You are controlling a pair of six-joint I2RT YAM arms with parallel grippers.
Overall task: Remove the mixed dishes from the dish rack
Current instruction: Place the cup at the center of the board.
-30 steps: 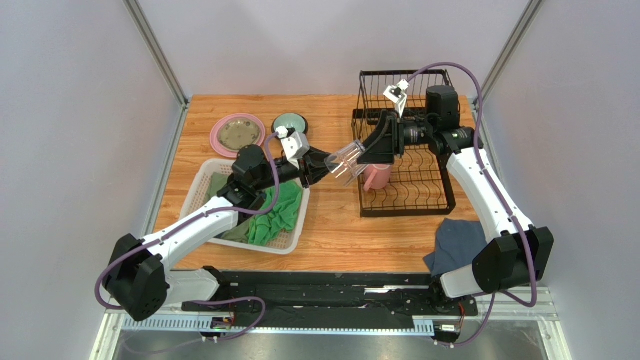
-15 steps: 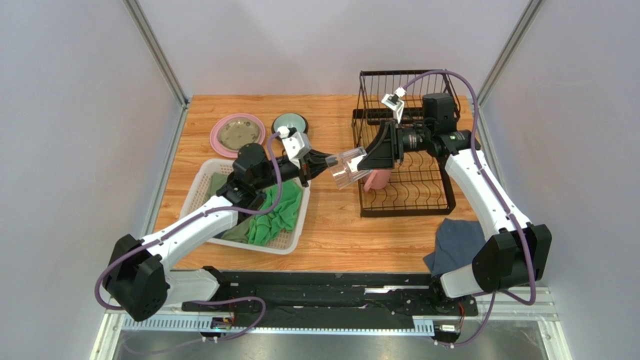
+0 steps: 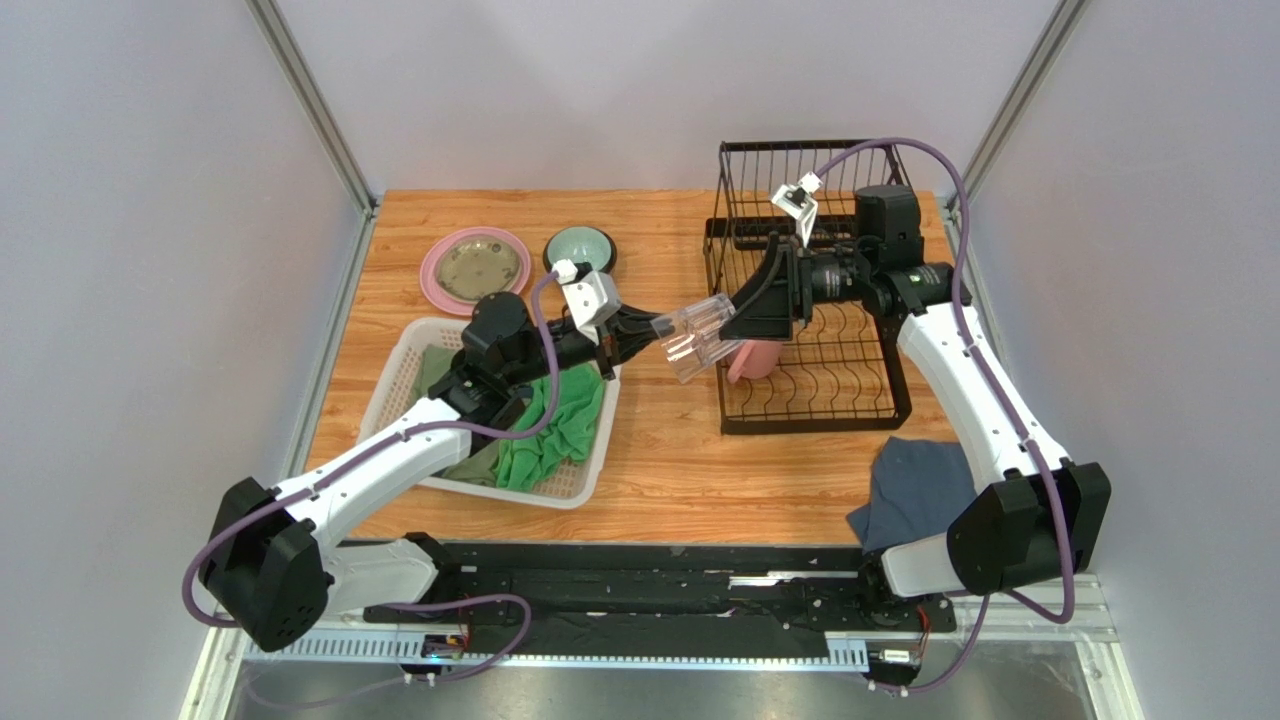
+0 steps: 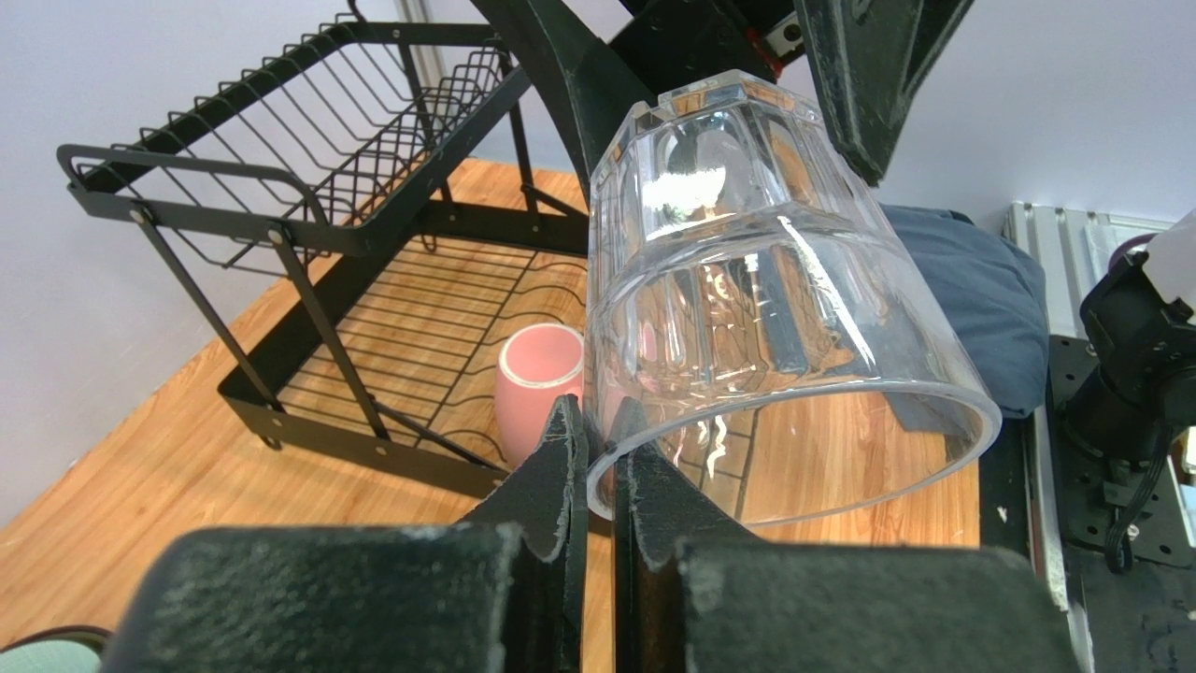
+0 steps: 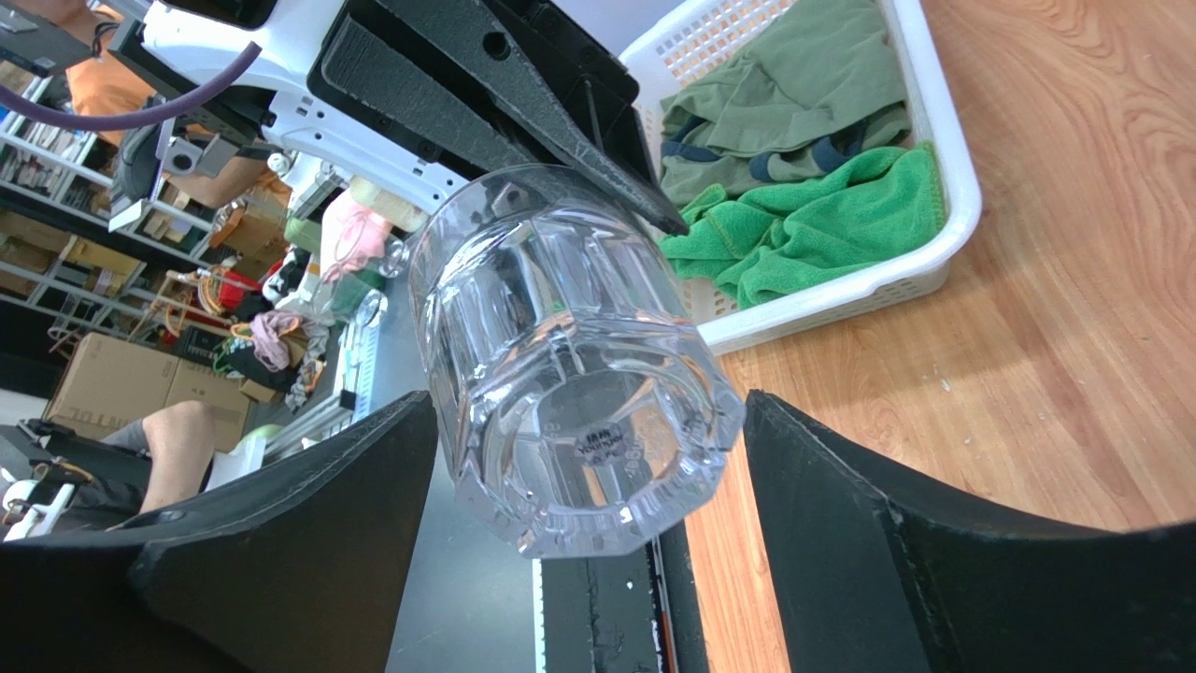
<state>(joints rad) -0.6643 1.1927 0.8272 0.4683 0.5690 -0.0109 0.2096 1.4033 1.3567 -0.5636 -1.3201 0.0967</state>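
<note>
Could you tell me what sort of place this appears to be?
Probably a robotics lab test cell: a wooden table walled by grey panels, a left arm and right arm bolted at its near edge, and shelves with a cardboard box beyond.

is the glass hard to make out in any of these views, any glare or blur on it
Left wrist: the clear glass cup is sharp, with white glare on its facets, and dark shapes behind it look bent through its wall. Right wrist: the cup is sharp again, with bright spots on its base. Top external: the light is even and the shadows soft, but the cup is small and faint against the wooden table.
</note>
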